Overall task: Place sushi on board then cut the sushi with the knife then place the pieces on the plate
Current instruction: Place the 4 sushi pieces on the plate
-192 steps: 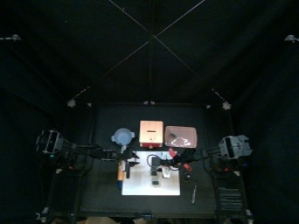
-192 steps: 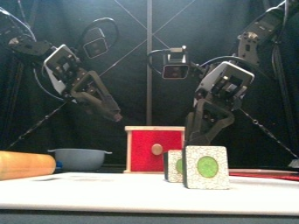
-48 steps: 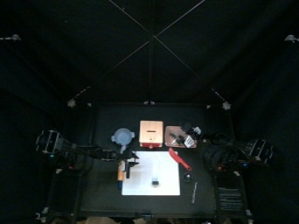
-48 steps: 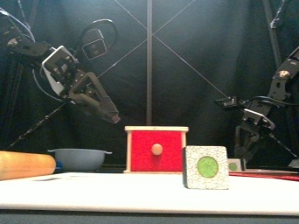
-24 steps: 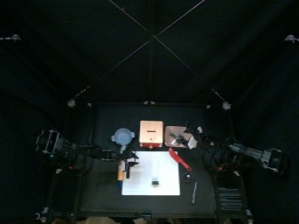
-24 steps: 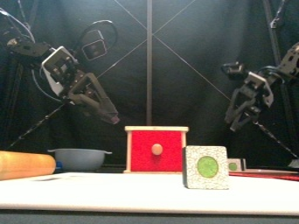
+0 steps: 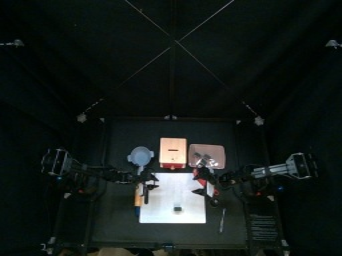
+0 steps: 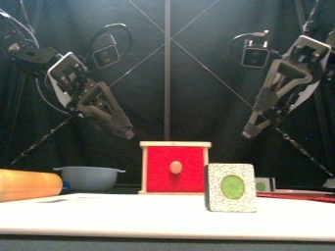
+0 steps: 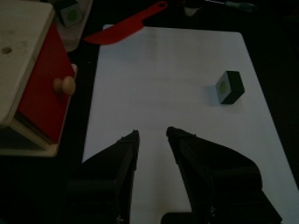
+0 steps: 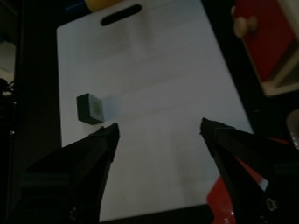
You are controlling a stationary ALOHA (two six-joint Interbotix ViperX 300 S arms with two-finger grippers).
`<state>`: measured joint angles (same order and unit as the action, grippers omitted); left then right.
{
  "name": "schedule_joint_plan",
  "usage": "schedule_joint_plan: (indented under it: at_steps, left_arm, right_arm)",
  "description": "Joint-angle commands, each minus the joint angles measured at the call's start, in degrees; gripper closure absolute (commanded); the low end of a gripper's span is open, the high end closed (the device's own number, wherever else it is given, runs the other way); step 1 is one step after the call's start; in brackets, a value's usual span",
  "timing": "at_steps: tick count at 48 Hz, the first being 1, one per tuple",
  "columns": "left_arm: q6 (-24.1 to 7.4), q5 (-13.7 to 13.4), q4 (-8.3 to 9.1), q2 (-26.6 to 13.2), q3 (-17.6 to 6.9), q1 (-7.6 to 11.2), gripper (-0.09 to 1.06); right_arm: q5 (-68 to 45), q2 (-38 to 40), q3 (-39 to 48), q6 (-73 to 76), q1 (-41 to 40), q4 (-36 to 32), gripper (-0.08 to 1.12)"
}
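Right wrist view puts a dark green sushi block alone on the white cutting board. It lies ahead of the right gripper and off toward one jaw rather than between the two, and those jaws stand wide apart and empty. From the front we see the block standing on edge, its round green face toward the table's front, so its thin axis runs front to back. We judge the right arm nearer: it hangs high, just right of the block, while the left gripper, jaws narrowly parted and empty, sits well to the left. The flat pink tray is clear of the right arm in the top view, but we cannot make out what lies on it.
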<state>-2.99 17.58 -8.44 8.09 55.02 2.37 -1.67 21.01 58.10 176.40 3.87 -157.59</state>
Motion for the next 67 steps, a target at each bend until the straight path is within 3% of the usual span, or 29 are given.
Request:
schedule_joint_plan:
  at_steps: [1,12,50,56,67]
  left_arm:
    - [0.0,0.4,-0.88,0.9,-1.2,0.0,0.23]
    - [-0.1,0.3,-1.67,0.8,-0.9,0.18,0.23]
    - [-0.4,0.3,-1.49,0.4,-0.4,-0.18,0.23]
    - [-0.4,0.3,-1.49,0.4,-0.4,-0.18,0.23]
    - [-0.4,0.3,-1.49,0.4,-0.3,-0.18,0.23]
  right_arm:
    - [0.8,-6.7,-5.4,0.1,3.1,0.0,0.02]
    - [-0.2,-16.9,-13.2,0.1,8.0,0.2,0.02]
    - [-2.4,-27.5,-20.7,0.0,11.8,3.2,0.03]
    - [-2.7,-28.2,-21.0,0.1,11.8,3.3,0.1]
    - [-3.6,-28.1,-21.0,0.1,11.5,3.4,0.36]
